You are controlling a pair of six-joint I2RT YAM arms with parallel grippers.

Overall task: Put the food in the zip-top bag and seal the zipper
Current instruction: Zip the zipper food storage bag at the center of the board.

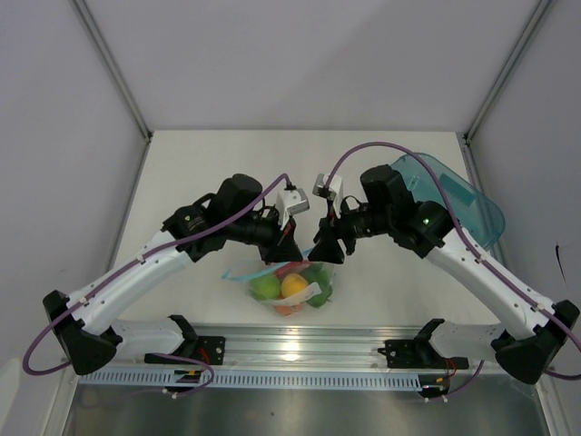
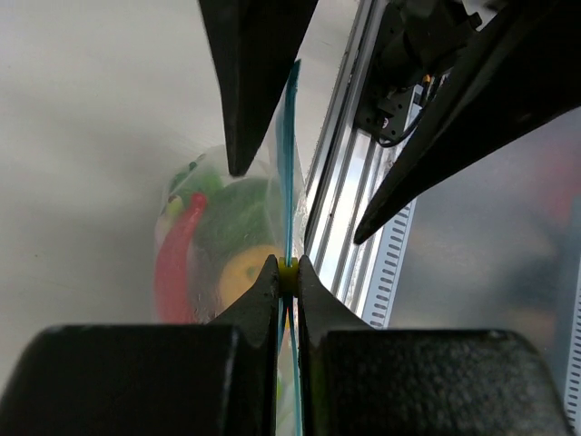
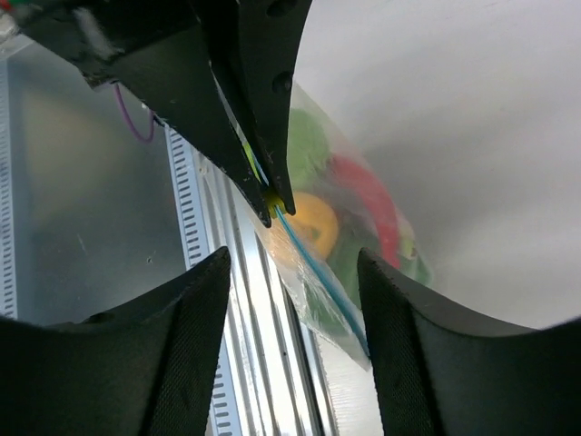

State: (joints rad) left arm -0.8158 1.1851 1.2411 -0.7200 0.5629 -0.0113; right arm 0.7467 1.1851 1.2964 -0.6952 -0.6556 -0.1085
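Hidden and unclear spots around your two grippers

From the left wrist, the zipper (image 2: 290,163) is lost between the fingers of the left gripper (image 2: 288,270), themselves cut off at the bottom edge; you cannot tell whether the strip is sealed either side of that pinch. Beyond the tips, the food (image 2: 213,245) is hazy through the zip-top bag (image 2: 182,195), but you can still make out separate pieces. From the right wrist, one finger of the right gripper (image 3: 292,257) covers the bag's end nearest that gripper. From above, both grippers cover the bag's mouth, and the right arm (image 1: 481,272) hides part of the teal tray (image 1: 472,204) behind it.
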